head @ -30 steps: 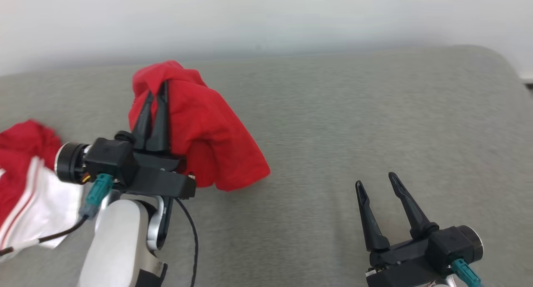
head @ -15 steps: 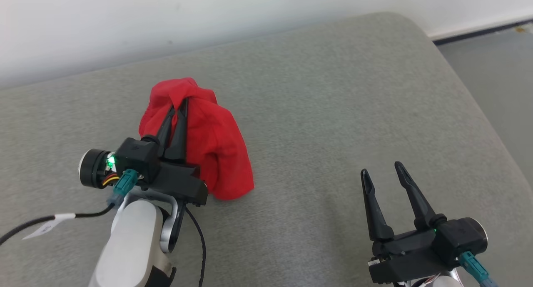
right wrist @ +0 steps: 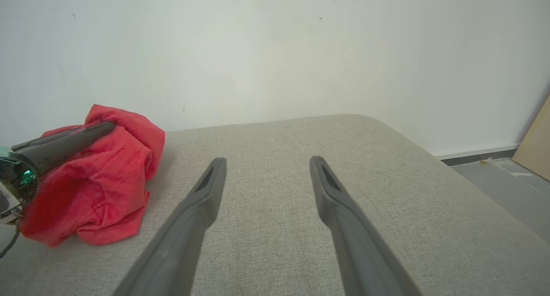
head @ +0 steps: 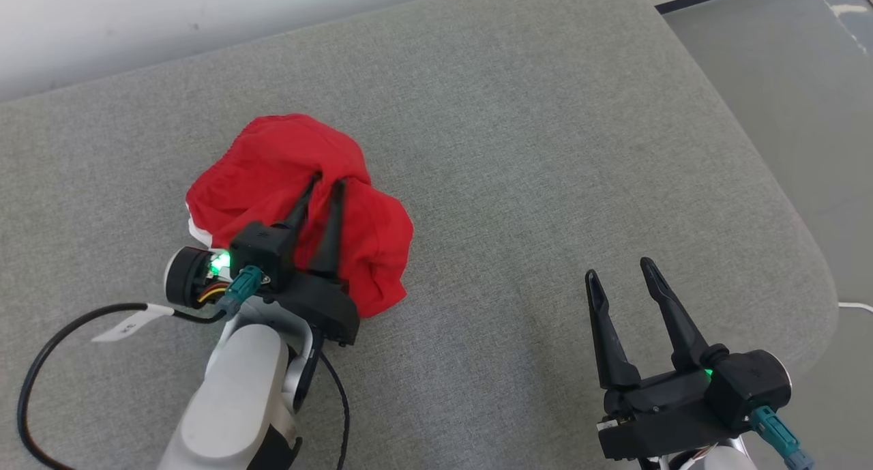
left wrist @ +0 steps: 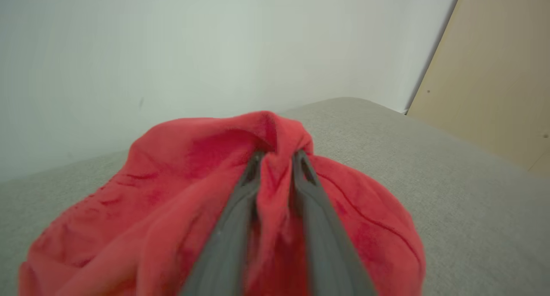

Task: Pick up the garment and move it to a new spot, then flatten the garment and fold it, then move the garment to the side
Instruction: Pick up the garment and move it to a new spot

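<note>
The garment (head: pixel 273 163) is red cloth with a thin white edge, lying in a crumpled heap on the grey padded surface (head: pixel 545 149), left of centre. My left gripper (head: pixel 324 182) reaches into the heap from the near side. Its fingers stand slightly apart with a raised fold of the garment (left wrist: pixel 172 167) pinched between them at the left gripper (left wrist: pixel 279 155). My right gripper (head: pixel 618 269) hovers open over bare surface at the lower right, well apart from the cloth. In the right wrist view the right gripper (right wrist: pixel 267 160) holds nothing, and the garment (right wrist: pixel 107 180) sits at the far left.
The padded surface ends in a rounded edge at the right, with grey floor (head: pixel 784 61) beyond. A pale wall (head: pixel 204 6) runs along the back. A black cable (head: pixel 41 361) loops beside my left forearm. A wooden panel (left wrist: pixel 494 72) stands off to the right.
The head camera has swung, shifting the whole picture. The garment has gone from hanging off my left gripper to a lower, wider heap. The left fingers have parted a little.
</note>
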{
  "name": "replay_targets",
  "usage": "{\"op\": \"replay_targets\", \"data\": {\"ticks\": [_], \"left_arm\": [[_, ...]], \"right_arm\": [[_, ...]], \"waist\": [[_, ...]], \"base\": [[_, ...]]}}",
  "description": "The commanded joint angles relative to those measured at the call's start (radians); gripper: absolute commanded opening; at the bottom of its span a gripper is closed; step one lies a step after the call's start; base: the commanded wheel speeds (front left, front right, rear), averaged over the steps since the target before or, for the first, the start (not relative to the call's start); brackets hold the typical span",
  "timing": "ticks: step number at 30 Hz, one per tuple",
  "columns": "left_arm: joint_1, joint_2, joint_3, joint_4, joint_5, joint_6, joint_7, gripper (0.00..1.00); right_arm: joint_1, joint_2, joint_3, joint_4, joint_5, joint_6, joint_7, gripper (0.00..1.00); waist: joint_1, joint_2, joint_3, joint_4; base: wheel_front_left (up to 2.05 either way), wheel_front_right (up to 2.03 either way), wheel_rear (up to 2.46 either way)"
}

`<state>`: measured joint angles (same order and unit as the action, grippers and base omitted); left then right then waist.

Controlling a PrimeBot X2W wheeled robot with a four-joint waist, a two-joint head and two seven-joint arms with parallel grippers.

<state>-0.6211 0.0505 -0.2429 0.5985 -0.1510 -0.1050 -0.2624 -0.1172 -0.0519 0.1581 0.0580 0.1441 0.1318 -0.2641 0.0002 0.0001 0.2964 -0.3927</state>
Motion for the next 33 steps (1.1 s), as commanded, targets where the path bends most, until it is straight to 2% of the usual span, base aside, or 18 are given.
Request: {"op": "replay_targets", "data": {"ticks": [1, 7, 13, 22, 29, 33], "left_arm": [[-0.010, 0.000, -0.021, 0.002, -0.021, 0.003, -0.002, 1.00], [0.017, 0.000, -0.047, -0.063, -0.051, 0.019, -0.002, 1.00], [0.101, 0.000, -0.025, -0.178, -0.051, 0.037, -0.002, 1.00], [0.326, 0.005, 0.068, -0.354, -0.009, 0.072, -0.002, 1.00], [0.522, 0.001, 0.143, -0.463, -0.007, 0.102, -0.002, 1.00], [0.609, 0.000, 0.149, -0.498, 0.020, 0.100, -0.002, 1.00]], "right_arm": [[-0.001, 0.003, 0.004, 0.002, 0.007, -0.002, -0.001, 1.00], [-0.001, 0.003, 0.010, 0.002, 0.001, -0.002, -0.001, 1.00], [0.019, 0.002, 0.014, 0.016, -0.006, -0.002, -0.001, 1.00], [0.065, 0.002, 0.043, 0.042, -0.022, -0.002, -0.001, 1.00], [0.109, 0.002, 0.051, 0.051, -0.020, -0.002, -0.001, 1.00], [0.137, 0.002, 0.052, 0.056, -0.024, -0.002, -0.001, 1.00]], "waist": [[-0.0002, -0.0001, -0.003, 0.013], [-0.0002, -0.0001, -0.034, 0.061], [-0.0002, -0.0001, -0.098, 0.158], [-0.0002, -0.0001, -0.202, 0.292], [-0.0002, -0.0001, -0.272, 0.344], [-0.0002, -0.0001, -0.304, 0.369]], "base": [[0.00, 0.00, 0.00], [0.00, 0.00, 0.00], [0.00, 0.00, 0.00], [0.00, 0.00, 0.00], [0.00, 0.00, 0.00], [0.00, 0.00, 0.00]]}}
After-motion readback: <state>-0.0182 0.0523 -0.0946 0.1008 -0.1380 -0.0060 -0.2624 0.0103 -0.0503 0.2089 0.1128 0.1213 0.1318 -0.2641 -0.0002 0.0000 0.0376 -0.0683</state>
